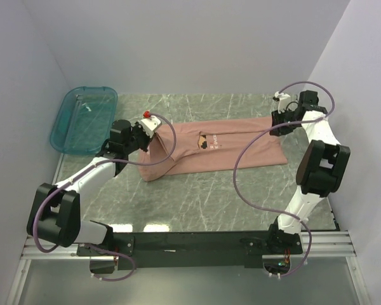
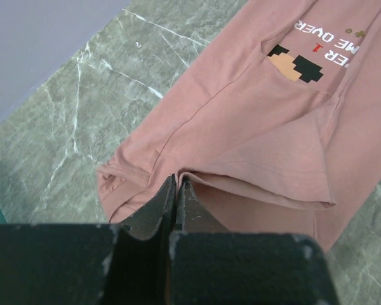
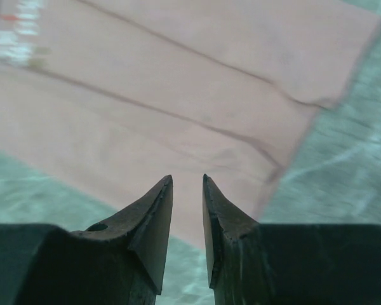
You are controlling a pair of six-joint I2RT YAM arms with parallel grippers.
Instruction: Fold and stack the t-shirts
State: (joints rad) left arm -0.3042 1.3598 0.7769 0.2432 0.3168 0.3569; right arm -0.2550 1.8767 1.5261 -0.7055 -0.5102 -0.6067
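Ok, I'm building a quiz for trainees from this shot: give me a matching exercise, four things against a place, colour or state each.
Things
1. left gripper
2. right gripper
3. t-shirt
4. teal tray

States
A. far left, touching no cloth
B. jaws slightly apart, empty
C. dusty pink, partly folded
D. shut on an edge of cloth

Pairs: 1-D, 2-B, 3-C, 4-A

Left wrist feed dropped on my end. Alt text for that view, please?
The left gripper, jaws shut, pinches a folded edge of the dusty-pink t-shirt lying on the grey marbled table. Its pixel character and white text show top right.
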